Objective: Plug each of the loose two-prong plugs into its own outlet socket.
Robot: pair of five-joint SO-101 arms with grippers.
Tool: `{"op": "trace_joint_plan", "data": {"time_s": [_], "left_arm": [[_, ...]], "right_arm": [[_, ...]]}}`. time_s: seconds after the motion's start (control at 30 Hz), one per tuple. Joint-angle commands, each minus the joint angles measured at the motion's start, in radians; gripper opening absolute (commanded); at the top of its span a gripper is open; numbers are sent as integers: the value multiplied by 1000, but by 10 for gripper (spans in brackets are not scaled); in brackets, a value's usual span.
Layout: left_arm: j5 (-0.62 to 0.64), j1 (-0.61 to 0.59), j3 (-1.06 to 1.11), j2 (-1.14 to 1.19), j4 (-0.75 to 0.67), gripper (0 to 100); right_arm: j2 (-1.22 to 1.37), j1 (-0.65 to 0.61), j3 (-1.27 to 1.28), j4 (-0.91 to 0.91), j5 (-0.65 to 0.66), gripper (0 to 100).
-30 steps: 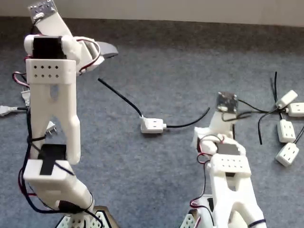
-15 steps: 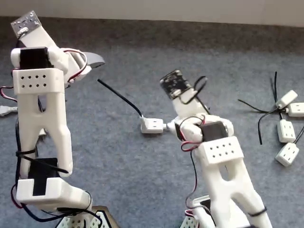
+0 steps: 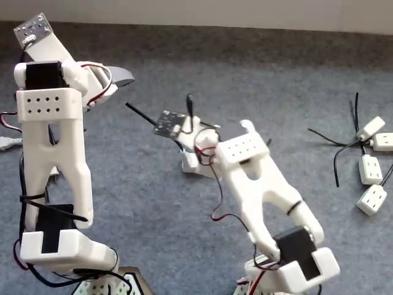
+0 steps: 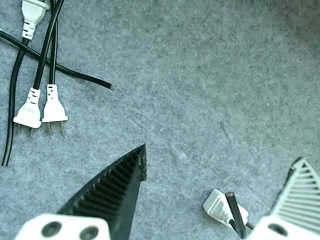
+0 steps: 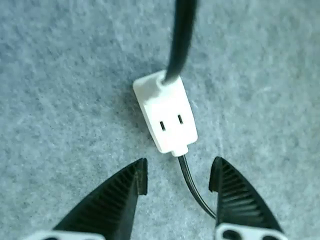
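A white outlet socket [image 5: 167, 112] with two slots lies on the grey carpet, and a black cord leaves each of its ends. My right gripper [image 5: 177, 175] hovers open just over it, its fingers on either side of the nearer cord [image 5: 192, 186]. In the high view this socket [image 3: 189, 162] lies mid-table, partly under the right arm's wrist. My left gripper [image 4: 222, 156] hangs open and empty above bare carpet. Two loose white two-prong plugs [image 4: 41, 106] lie side by side beyond it, with a third plug [image 4: 33, 11] farther off.
Several more white sockets [image 3: 370, 169] with black cords sit at the table's right edge. A plug [image 3: 7, 142] pokes in at the left edge. A small white connector [image 4: 219, 206] with a black cord lies near the left gripper. A grey carpet [image 3: 288, 74] covers the table.
The right arm has swung left from the right side of the table and lowered over the middle socket. The left arm shifted slightly left a second ago and has held still since.
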Motion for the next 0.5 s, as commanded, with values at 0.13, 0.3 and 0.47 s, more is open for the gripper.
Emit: {"op": "trace_joint_plan", "data": {"time_s": [0.13,0.3,0.47], "left_arm": [[-2,-2,-2,-39,-17,415],[-2,-2,-2,-39,-17,415],[-2,-2,-2,-38,-17,415]], "right_arm": [[236,-41,-242,21,12,210],[335,-53,-302,21,12,210],[403,-54,-329,21,14,210]]}}
